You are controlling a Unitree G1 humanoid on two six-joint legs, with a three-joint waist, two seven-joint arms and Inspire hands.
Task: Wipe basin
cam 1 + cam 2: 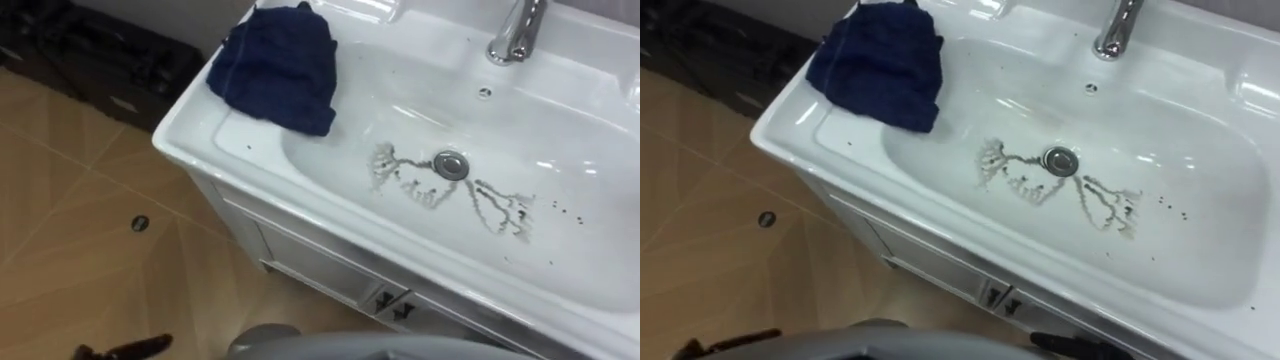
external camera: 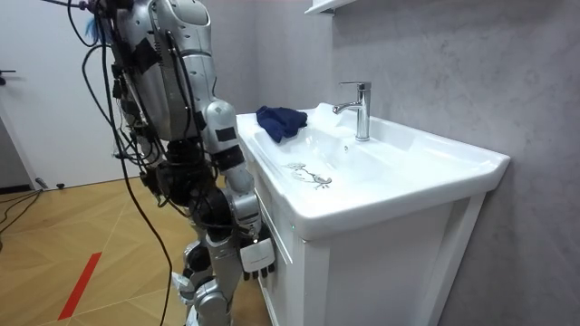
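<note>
The robot stands at the front of the basin (image 1: 560,250). Its right hand (image 2: 256,257) hangs low below the basin's front edge, just beside the cabinet (image 1: 300,265), with its fingers loose, pointing down and holding nothing. The left hand (image 1: 120,350) shows as a dark shape over the wooden floor (image 1: 70,200), down to the left of the basin; how it is held I cannot tell. In the bottom of the basin, dark wavy streaks (image 1: 425,192) spread to both sides of the drain (image 1: 451,164). A crumpled dark blue cloth (image 1: 278,68) lies on the basin's left rim, partly draped into the bowl. The chrome tap (image 1: 515,30) rises at the basin's back edge.
</note>
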